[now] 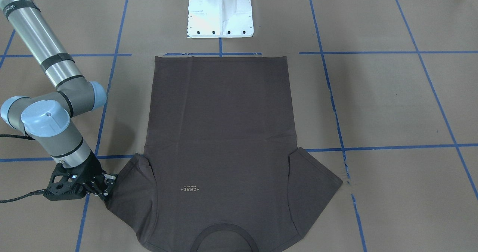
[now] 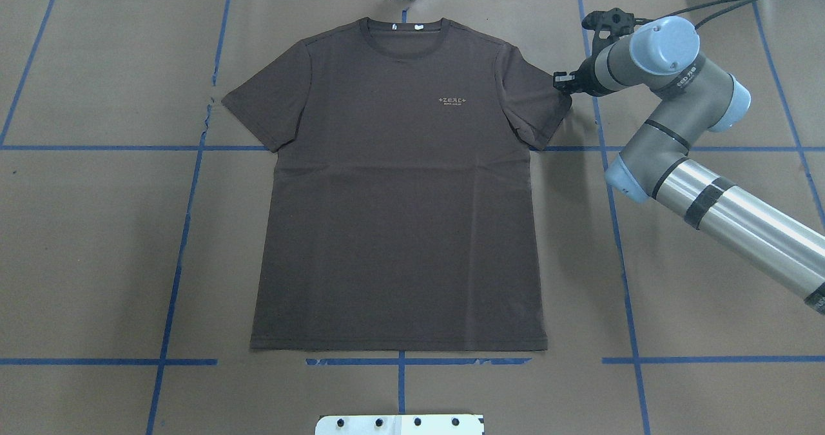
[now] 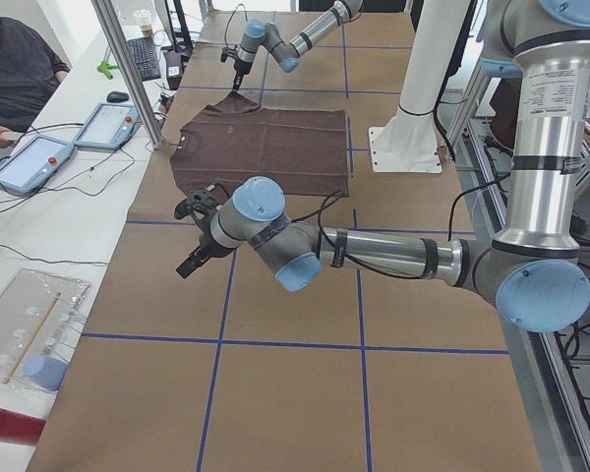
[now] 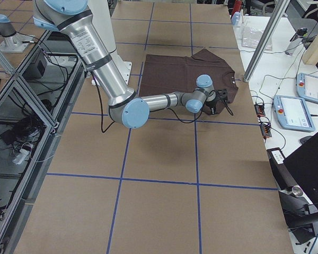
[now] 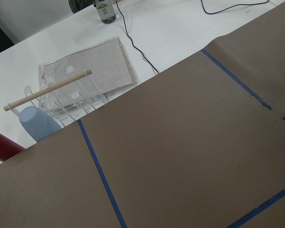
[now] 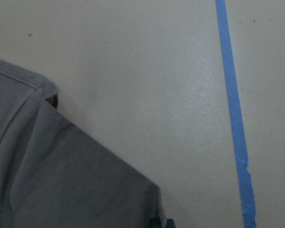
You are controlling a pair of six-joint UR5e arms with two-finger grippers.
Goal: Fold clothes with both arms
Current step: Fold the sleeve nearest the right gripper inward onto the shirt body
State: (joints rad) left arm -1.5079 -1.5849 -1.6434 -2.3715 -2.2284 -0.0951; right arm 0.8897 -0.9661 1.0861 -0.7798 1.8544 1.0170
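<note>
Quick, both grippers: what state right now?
Left gripper: open, visible only in the side view.
Right gripper: at the sleeve of the dark grey-brown T-shirt; closed.

T-shirt (image 1: 220,132) collar (image 1: 224,231) cut off at btm edge; left claw (image 3: 187,265) open.

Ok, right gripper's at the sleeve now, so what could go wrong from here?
1. The right gripper sits at the very edge of the sleeve of the T-shirt; such a thin bite may slip, or catch only one layer.
2. The left gripper hangs over bare paper, away from the cloth; lifting with one arm alone would likely drag and skew it.
3. The blue tape looks torn beside the other sleeve and could snag fingers there.
</note>
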